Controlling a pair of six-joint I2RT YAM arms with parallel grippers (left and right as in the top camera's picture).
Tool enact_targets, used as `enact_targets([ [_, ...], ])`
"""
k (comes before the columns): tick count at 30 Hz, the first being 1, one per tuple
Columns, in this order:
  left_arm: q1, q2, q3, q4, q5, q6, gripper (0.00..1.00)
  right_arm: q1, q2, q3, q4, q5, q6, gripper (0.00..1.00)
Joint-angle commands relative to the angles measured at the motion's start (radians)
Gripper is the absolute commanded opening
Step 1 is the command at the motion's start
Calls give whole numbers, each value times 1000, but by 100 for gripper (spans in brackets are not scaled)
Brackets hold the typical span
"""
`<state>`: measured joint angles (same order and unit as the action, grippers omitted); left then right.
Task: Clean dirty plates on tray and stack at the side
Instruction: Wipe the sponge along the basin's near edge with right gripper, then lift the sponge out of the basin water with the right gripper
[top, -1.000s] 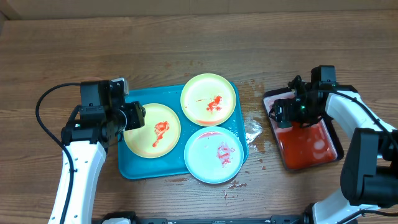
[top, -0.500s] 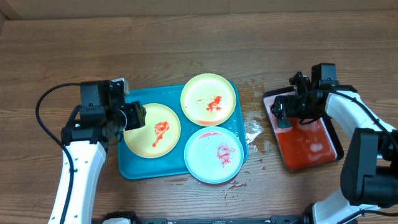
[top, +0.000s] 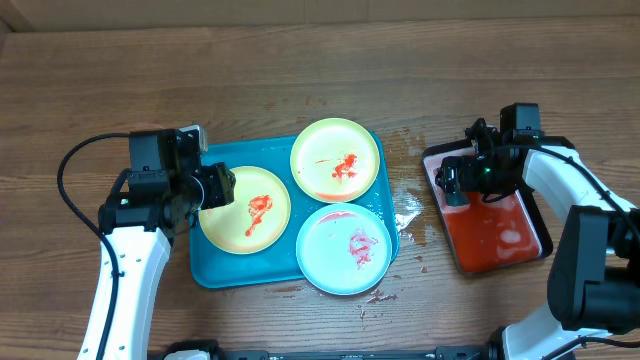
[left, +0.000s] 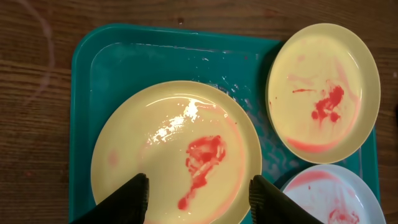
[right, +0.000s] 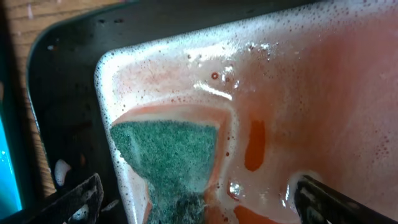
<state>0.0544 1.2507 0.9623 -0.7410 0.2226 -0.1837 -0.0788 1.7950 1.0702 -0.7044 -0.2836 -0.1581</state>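
Note:
Three plates smeared with red sauce lie on the turquoise tray (top: 205, 268): a yellow-green plate (top: 247, 210) at the left, another yellow-green plate (top: 335, 160) at the back, and a pale blue-white plate (top: 344, 248) at the front right. My left gripper (top: 215, 187) hovers over the left plate's back-left edge, jaws open, its black fingers (left: 134, 199) spread above the plate. My right gripper (top: 452, 182) is open over the black tray. A green sponge (right: 168, 155) lies in the foamy red liquid between its fingertips (right: 81, 196).
The black tray (top: 535, 250) of red liquid stands at the right. Wet splashes and foam (top: 405, 215) mark the wood between the two trays. Bare wooden table lies behind the trays and at the far left.
The right gripper has shifted slightly over the black tray. The left arm and the plates have stayed where they were.

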Motion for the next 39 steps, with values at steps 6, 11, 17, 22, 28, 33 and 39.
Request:
enact_targets([
  [6,2,6,24,0,-5,4,54,-2,6,-4,15,111,-3,77],
  [11,2,6,24,-3,-5,5,54,-2,6,-4,-8,219,0,68],
  [17,2,6,24,-3,-5,5,54,-2,6,-4,-3,160,31,72],
  [22,2,6,24,-3,-5,5,54,-1,6,-4,1,105,31,24],
  [28,2,6,24,-3,-5,4,52,-1,6,-4,3,56,31,4],
  [33,2,6,24,-8,-5,4,59,-1,6,-4,-10,42,31,4],
  [39,2,6,24,-26,-5,4,69,-1,6,4,-47,43,31,4],
])
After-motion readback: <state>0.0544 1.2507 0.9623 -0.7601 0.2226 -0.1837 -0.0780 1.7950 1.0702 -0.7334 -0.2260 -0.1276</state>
